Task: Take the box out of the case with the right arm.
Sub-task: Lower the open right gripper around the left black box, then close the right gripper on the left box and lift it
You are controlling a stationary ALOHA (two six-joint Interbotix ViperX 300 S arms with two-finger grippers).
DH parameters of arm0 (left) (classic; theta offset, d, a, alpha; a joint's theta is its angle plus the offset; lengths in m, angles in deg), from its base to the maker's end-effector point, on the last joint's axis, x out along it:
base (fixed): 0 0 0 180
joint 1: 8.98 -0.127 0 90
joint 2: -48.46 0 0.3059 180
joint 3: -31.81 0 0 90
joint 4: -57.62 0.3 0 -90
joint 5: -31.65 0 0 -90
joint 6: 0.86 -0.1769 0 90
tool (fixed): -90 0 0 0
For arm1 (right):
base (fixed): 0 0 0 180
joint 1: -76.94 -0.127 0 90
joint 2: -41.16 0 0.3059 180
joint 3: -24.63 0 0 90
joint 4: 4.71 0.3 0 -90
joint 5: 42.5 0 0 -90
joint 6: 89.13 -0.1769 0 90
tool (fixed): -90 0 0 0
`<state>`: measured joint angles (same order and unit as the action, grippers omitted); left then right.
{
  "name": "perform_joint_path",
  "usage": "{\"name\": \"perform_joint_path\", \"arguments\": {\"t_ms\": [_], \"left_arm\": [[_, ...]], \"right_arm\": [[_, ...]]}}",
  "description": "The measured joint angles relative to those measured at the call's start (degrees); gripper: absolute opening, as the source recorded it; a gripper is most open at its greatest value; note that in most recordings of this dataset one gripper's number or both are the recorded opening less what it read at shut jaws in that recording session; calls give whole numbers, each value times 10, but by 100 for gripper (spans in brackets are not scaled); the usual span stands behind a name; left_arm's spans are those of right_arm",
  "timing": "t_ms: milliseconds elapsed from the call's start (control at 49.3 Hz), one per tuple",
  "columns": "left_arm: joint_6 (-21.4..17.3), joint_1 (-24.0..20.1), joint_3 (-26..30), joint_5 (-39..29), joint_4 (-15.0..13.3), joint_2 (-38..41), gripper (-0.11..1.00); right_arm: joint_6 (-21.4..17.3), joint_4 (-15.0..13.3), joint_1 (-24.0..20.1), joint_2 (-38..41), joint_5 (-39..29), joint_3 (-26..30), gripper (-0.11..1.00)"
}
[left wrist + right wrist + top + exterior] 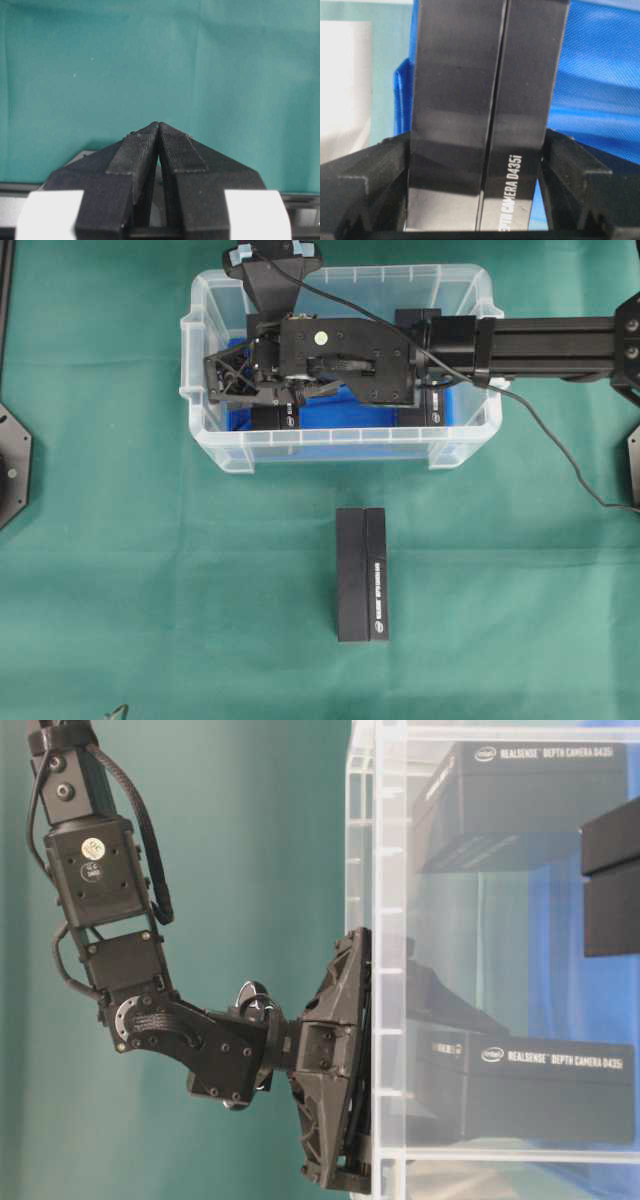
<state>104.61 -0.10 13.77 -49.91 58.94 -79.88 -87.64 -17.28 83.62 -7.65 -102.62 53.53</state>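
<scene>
The clear case (340, 445) with a blue lining (600, 75) sits at the back of the green table. My right gripper (232, 378) reaches into its left half. Its lattice fingers stand on either side of a black box (480, 100) marked "CAMERA D435i". The left finger lies against the box, while a thin blue sliver shows between the box and the right finger (565, 170). From table level, the right gripper (340, 1070) is at the case wall (380, 870) beside that box (530, 1090). My left gripper (159, 125) is shut over bare cloth, holding nothing.
A second black box (420, 410) lies in the case's right half under the right arm. Another black box (361, 573) stands on the cloth in front of the case. The right arm's cable (560, 450) trails off to the right.
</scene>
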Motion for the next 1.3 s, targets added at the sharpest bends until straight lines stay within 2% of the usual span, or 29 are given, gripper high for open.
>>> {"name": "perform_joint_path", "arguments": {"t_ms": [325,528,731,1096,1299], "left_arm": [[-1,0,-4,0,0,0,0],[-2,0,-4,0,0,0,0],[-2,0,-4,0,-1,0,0],[-3,0,-5,0,0,-1,0],[-4,0,-5,0,0,-4,0]], "right_arm": [[-1,-1,1,0,-6,4,71],[-1,0,1,-11,-40,25,69],[-2,-8,-1,-43,-102,72,69],[12,-56,-5,-63,-211,185,69],[22,-72,-9,-63,-248,243,69]]}}
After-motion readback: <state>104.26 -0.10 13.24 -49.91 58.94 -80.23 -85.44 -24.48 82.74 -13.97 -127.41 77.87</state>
